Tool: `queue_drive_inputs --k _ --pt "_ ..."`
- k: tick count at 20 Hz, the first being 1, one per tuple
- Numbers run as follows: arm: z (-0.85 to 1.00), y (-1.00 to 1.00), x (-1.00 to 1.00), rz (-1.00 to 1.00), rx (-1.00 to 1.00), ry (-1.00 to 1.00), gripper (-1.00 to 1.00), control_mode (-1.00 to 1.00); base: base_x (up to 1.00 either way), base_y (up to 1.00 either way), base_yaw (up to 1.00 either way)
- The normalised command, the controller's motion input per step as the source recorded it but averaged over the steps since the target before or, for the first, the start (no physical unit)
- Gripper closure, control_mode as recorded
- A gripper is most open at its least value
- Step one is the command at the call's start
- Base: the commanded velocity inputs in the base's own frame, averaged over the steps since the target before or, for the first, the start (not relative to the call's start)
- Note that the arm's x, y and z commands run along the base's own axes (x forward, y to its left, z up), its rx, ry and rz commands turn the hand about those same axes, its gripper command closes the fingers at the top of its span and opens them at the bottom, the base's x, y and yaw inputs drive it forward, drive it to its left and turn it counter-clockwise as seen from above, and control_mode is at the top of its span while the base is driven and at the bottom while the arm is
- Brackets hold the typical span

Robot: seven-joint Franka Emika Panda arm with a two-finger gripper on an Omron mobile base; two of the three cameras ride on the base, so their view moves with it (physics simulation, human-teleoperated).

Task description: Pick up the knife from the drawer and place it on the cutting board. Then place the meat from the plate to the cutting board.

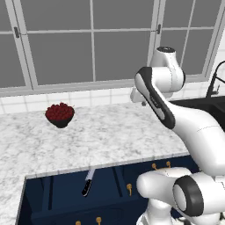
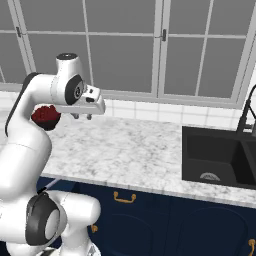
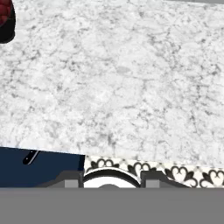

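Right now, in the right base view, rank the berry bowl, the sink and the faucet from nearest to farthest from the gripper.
Measured from the gripper, which hangs open above the counter:
1. Berry bowl, just to its left by the wall.
2. Sink, across the counter to the right.
3. Faucet, at the sink's far right side.

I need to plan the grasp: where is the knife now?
In the left base view the knife lies in the open drawer below the counter's front edge, left of the arm.
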Motion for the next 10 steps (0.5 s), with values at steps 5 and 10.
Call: queue_drive_inputs --k 5,10 --pt "0.0 0.0 -0.36 0.0 0.0 0.0 -1.0 -1.0 0.0 0.0 0.0" --pt "0.0 0.02 -0.81 0.01 0.02 -0.06 -1.0 -1.0 0.0 0.0 0.0"
